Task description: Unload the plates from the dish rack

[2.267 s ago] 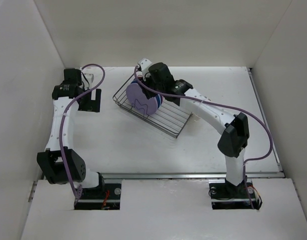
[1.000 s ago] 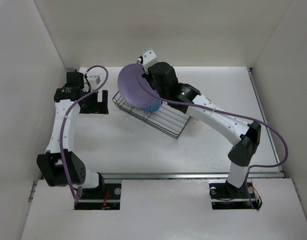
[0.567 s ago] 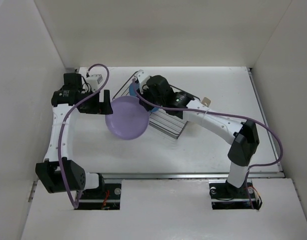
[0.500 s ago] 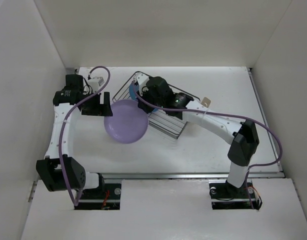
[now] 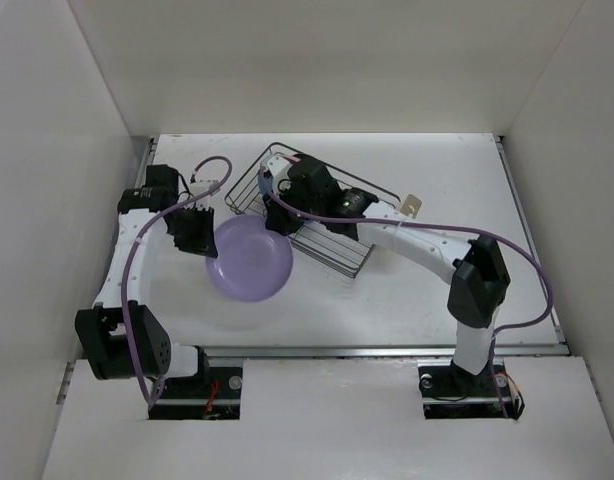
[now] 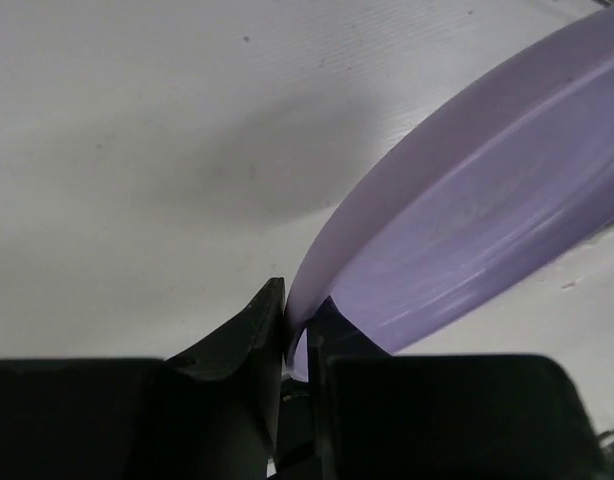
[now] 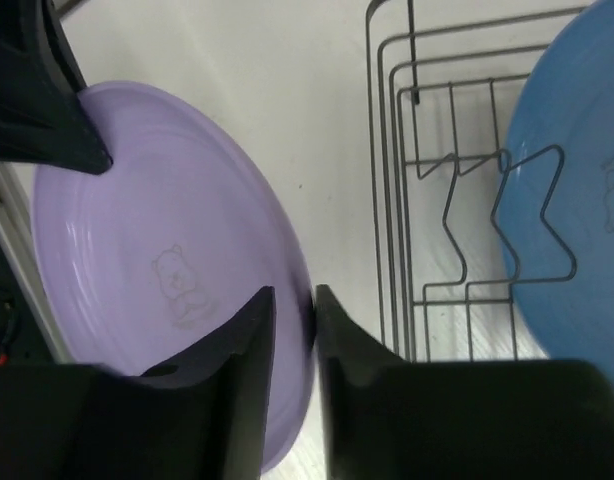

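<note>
A lavender plate hangs face-up over the table, left of the dish rack. Only my left gripper pinches its rim. My left gripper is shut on its left edge, and the left wrist view shows the rim of the lavender plate clamped between the fingers of my left gripper. My right gripper is opening at the right edge; in the right wrist view the lavender plate carries a faint bear print, with my right gripper on its rim. A blue plate stands in the dish rack.
White walls enclose the table on three sides. A small cream tag lies right of the rack. The rack sits at an angle in the middle back of the table.
The right arm carried the lavender plate out of the rack and lowered it leftward. The left gripper came in from the far left and shut on the plate's left rim.
</note>
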Controlling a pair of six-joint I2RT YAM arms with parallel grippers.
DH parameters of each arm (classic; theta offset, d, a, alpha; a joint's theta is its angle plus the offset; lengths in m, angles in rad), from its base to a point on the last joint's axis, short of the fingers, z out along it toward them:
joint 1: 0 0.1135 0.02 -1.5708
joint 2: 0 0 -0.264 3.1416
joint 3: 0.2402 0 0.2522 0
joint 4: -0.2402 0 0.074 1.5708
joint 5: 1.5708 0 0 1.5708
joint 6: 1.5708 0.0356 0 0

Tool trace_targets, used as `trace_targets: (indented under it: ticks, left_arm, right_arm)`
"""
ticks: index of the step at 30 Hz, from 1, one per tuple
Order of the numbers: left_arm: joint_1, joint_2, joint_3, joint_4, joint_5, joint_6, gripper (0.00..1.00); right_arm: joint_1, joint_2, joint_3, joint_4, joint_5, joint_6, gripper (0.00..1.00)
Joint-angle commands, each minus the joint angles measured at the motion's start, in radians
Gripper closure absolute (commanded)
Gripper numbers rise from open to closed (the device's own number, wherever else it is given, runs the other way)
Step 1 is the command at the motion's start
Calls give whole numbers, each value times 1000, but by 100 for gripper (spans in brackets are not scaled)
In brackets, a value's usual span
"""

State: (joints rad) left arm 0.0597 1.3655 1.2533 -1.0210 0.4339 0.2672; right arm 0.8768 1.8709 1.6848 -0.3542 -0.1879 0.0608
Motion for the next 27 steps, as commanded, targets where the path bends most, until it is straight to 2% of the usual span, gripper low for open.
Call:
trace_targets:
  ticks: [1, 2, 3, 5, 8, 11, 15, 18, 20, 21, 22, 24, 25, 26, 27]
  left_arm:
    - [5, -31, -25, 15, -109, -5, 100]
    - [5, -31, -25, 3, -130, -5, 100]
    - [17, -31, -35, -7, -170, 12, 100]
    - [63, -31, -60, -7, -191, 46, 100]
    - [84, -22, -106, -7, -267, 64, 100]
    - [109, 7, -150, 27, -296, 73, 100]
    - [118, 154, -135, 58, -383, -15, 100]
    - [131, 237, -106, 58, -395, -54, 100]
    - [141, 294, -106, 68, -405, -68, 100]
    - [141, 306, -106, 68, -418, -78, 97]
    - [141, 317, -106, 68, -431, -79, 88]
    - [141, 326, -106, 68, -431, -97, 79]
    - [141, 326, -97, 68, -431, -97, 71]
    - [141, 316, -97, 68, -431, -97, 56]
    - [141, 316, -97, 68, -431, -106, 50]
  right_arm:
    - [16, -33, 73, 86, -26, 57, 68]
    - [16, -33, 84, 74, -6, 57, 47]
    - [5, -33, 93, 58, 13, 57, 31]
    - [-7, -50, 105, 58, 68, 57, 21]
    - [-30, -96, 95, 75, 184, 97, 21]
    - [-56, -96, 104, 61, 345, 97, 33]
    - [-56, 32, 193, -69, 582, 74, 65]
    - [-56, 63, 203, -78, 694, 65, 64]
    - [-67, 76, 214, -78, 685, 65, 59]
    - [-78, 88, 214, -78, 676, 65, 57]
    - [-87, 103, 223, -78, 676, 65, 53]
    - [-87, 118, 223, -78, 667, 65, 49]
    - [-99, 119, 233, -78, 666, 65, 49]
    - [-99, 132, 233, -78, 666, 65, 48]
    - [-110, 145, 233, -78, 657, 65, 48]
